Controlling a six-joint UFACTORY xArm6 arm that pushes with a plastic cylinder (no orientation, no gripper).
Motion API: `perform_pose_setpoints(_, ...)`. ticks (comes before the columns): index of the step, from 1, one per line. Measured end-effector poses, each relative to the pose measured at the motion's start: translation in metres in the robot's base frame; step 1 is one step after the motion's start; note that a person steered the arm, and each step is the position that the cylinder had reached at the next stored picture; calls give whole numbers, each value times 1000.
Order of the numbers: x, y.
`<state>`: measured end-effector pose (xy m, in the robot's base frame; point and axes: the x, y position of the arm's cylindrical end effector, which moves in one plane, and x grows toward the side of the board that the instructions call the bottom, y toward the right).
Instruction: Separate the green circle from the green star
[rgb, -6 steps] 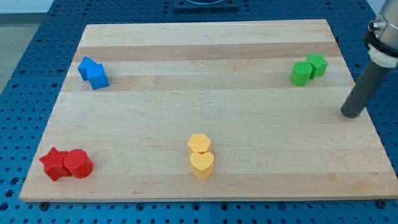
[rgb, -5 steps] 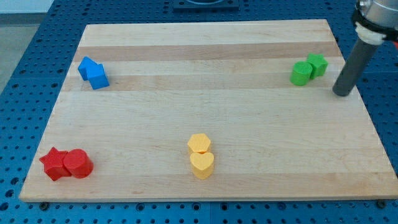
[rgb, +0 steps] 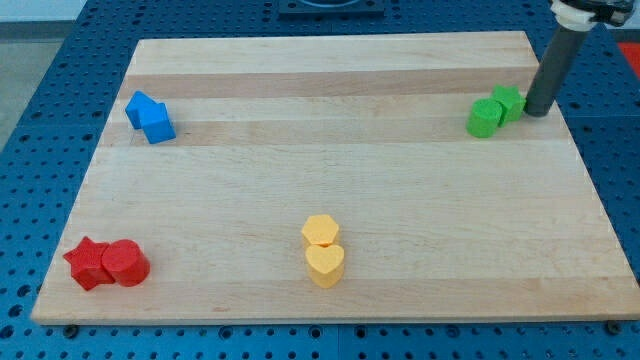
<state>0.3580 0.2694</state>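
The green circle and the green star sit touching each other near the view's upper right corner of the wooden board. The star lies up and to the right of the circle. My tip stands just to the right of the green star, very close to it or touching it. The dark rod rises from it toward the view's top right.
Two blue blocks sit together at the upper left. A red star and a red circle sit at the lower left. A yellow hexagon and a yellow heart sit at the bottom middle.
My tip has moved up and to the left, from the board's right edge to right beside the green star. No block has moved.
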Motion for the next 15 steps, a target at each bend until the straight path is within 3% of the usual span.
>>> perform_pose_setpoints(2, 0, 5)
perform_pose_setpoints(4, 123, -14)
perform_pose_setpoints(6, 125, -14)
perform_pose_setpoints(9, 126, -68)
perform_pose_setpoints(12, 126, -72)
perform_pose_setpoints(15, 155, -163)
